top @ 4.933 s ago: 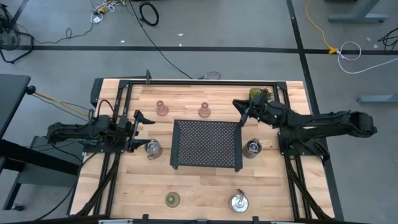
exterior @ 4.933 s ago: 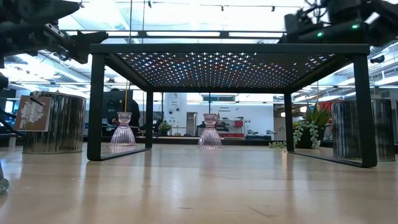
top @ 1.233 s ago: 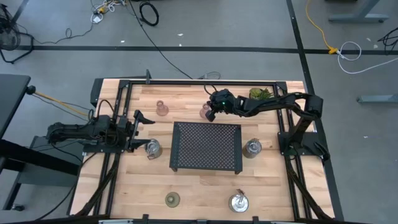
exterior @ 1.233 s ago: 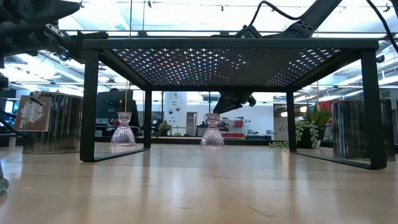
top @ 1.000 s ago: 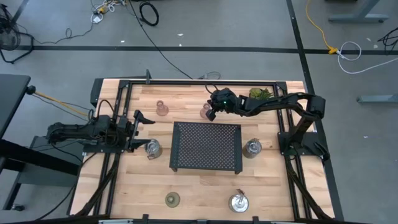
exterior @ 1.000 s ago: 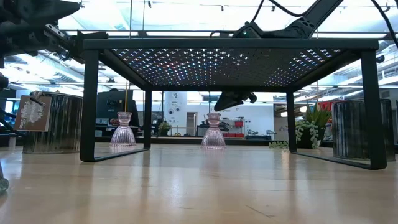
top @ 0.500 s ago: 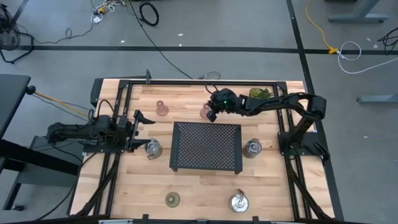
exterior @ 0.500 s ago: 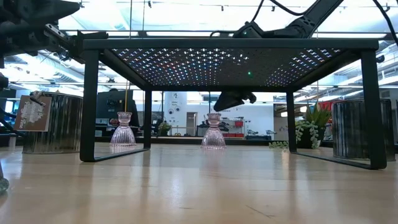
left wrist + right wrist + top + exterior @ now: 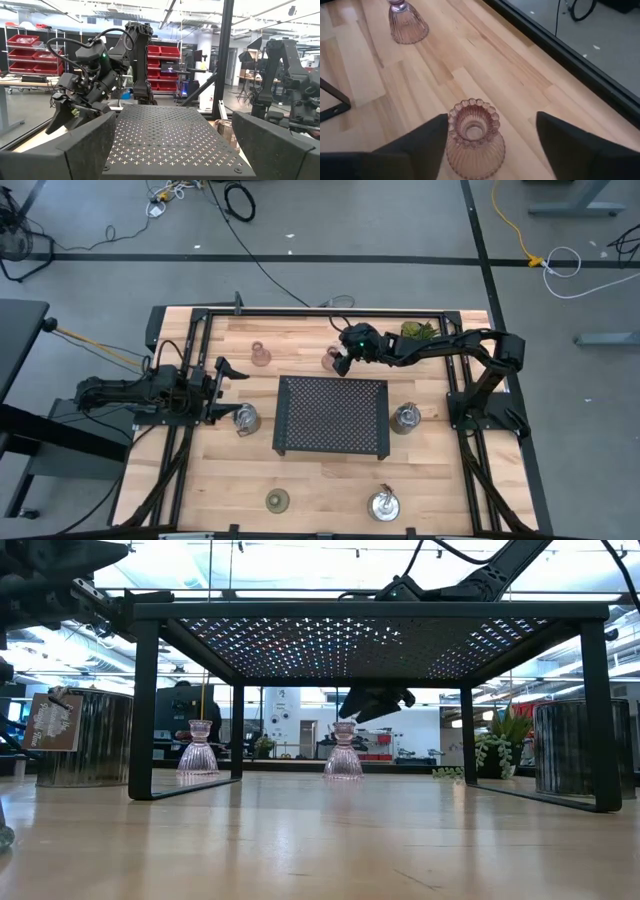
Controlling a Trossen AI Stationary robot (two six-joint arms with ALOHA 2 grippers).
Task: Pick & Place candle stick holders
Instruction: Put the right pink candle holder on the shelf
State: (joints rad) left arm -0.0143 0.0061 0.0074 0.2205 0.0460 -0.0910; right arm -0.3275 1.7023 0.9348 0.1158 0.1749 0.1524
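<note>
Hovering over the far side of the surface (image 9: 430, 480), the right tool (image 9: 485, 132) has its fingers spread wide to either side of a ribbed pink glass candle stick holder (image 9: 474, 137), which stands upright on the wood with its open cup facing up; nothing is gripped yet. A second pink holder (image 9: 407, 21) stands farther along the same far edge, beyond the black perforated tray (image 9: 333, 413). Three silver holders and an olive-green one sit near the tray's sides and the near edge. This looks like the reach-to-grasp step: the next move probably calls for lowering around the holder's narrow waist and squeezing gently. The left tool (image 9: 222, 390) waits, released, beside a silver holder (image 9: 245, 418).
</note>
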